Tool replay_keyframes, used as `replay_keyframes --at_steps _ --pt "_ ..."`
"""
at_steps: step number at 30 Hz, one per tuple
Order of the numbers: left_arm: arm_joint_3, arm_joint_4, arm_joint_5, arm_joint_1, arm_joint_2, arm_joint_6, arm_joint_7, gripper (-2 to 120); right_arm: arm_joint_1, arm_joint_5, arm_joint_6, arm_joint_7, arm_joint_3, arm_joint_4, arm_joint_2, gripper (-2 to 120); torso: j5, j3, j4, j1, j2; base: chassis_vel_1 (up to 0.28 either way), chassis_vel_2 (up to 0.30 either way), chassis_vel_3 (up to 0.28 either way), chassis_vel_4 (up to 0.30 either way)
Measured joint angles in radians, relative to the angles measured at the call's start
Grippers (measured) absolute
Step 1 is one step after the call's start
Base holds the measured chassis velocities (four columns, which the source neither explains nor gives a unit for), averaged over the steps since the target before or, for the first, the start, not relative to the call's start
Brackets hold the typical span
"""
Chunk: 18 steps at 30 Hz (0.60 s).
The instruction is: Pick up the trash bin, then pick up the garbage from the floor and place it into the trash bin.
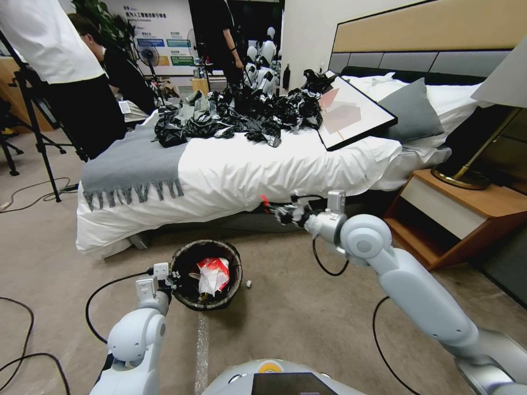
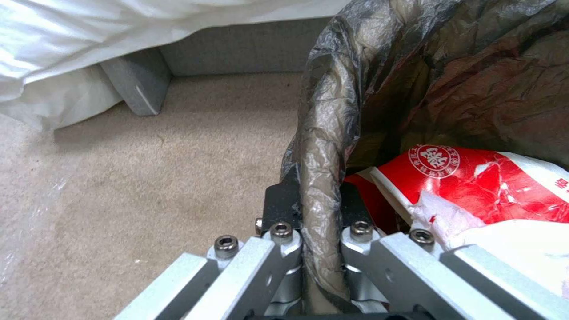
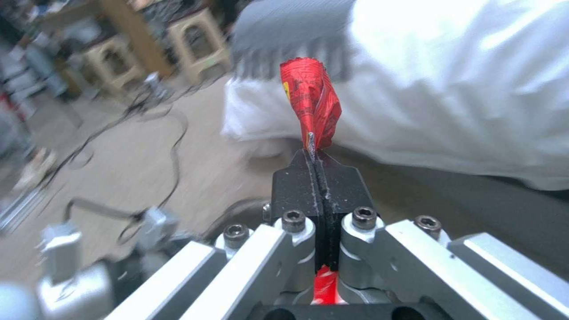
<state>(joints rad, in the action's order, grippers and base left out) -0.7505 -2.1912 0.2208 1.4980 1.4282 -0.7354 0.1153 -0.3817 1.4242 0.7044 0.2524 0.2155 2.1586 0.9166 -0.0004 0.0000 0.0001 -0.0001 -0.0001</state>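
The trash bin [image 1: 189, 293], a round bucket lined with a dark bag, is near the bed's foot. My left gripper [image 1: 171, 274] is shut on its rim; the left wrist view shows the fingers [image 2: 278, 204] clamped on the bag-covered rim [image 2: 323, 169]. A red-and-white wrapper [image 1: 211, 274] lies inside the bin [image 2: 474, 186]. My right gripper [image 1: 273, 209] hangs above and to the right of the bin, in front of the bed's edge, shut on a piece of garbage, a small red wrapper [image 3: 311, 104] that sticks out past the fingertips [image 1: 265, 201].
A white bed [image 1: 247, 164] with a grey throw and a heap of shiny black plastic [image 1: 241, 112] stands ahead. A wooden nightstand [image 1: 455, 214] with a lamp is on the right. Cables [image 1: 22, 329] trail on the carpet at left. A tripod [image 1: 33, 120] stands at far left.
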Motion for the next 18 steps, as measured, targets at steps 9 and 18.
replay_keyframes --at_steps 9,18 --pt "-0.009 0.007 0.002 -0.008 -0.004 0.0 -0.001 0 0.139 -0.047 -0.004 0.003 0.288 -0.124 0.083 0 0.0003 0.0 -0.0001 0.0 0.0 0.0 0.0 0.0 0.0" --pt "-0.009 0.014 0.005 -0.015 -0.003 0.0 -0.002 0 0.113 -0.088 0.001 0.022 0.39 -0.196 0.151 0 0.0003 0.0 -0.0002 0.0 0.0 0.0 0.0 0.0 0.0"
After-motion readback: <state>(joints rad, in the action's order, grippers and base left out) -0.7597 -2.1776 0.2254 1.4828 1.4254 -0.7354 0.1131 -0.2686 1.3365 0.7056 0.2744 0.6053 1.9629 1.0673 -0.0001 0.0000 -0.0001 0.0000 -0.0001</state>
